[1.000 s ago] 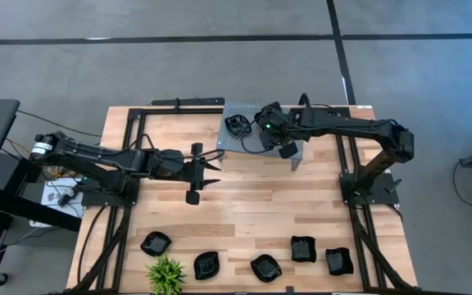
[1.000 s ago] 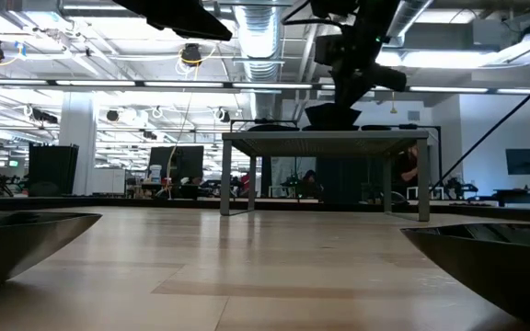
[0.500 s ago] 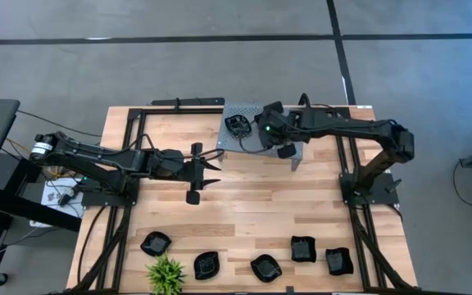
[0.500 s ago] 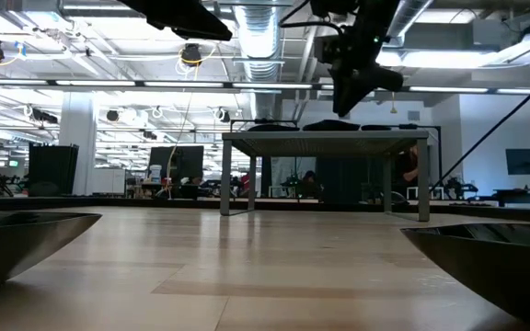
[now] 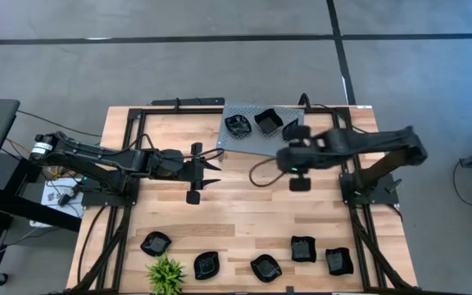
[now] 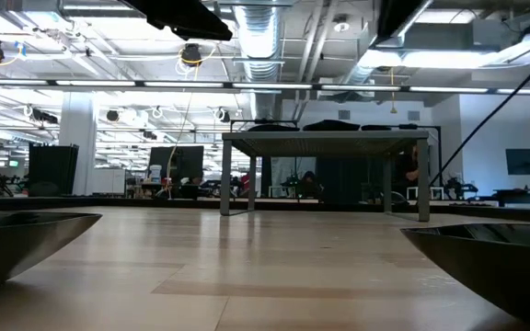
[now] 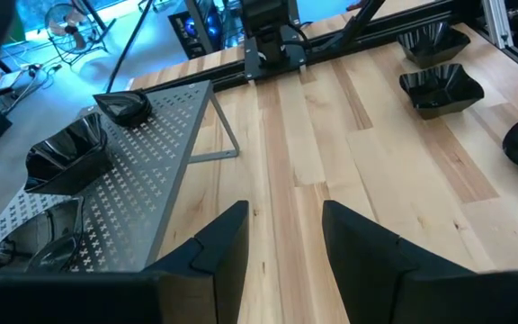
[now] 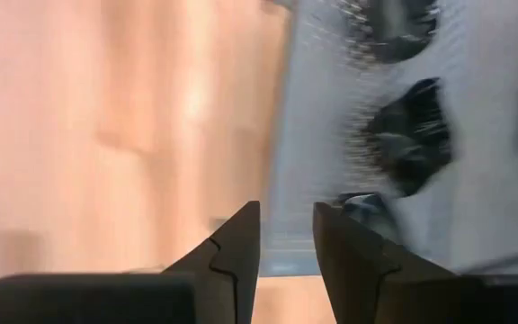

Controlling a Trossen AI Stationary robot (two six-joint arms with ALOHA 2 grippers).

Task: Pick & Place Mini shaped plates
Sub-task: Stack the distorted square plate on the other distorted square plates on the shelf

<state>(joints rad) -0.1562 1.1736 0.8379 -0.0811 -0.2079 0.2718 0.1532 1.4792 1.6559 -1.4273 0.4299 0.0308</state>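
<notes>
While our right gripper (image 5: 289, 168) hung empty beside the grey shelf (image 5: 252, 141) at the bench's far edge, fingers slightly parted, we judged it should travel high toward the five plates (image 5: 303, 249) along the near edge. Our left gripper (image 7: 281, 243) waited open mid-bench. Only the high view showed three plates (image 5: 266, 121) on the shelf; the low view showed both grippers at its top edge.

Bare table (image 5: 244, 205) lies open between the shelf (image 5: 256, 135) and the front row of plates (image 5: 265, 267)
</notes>
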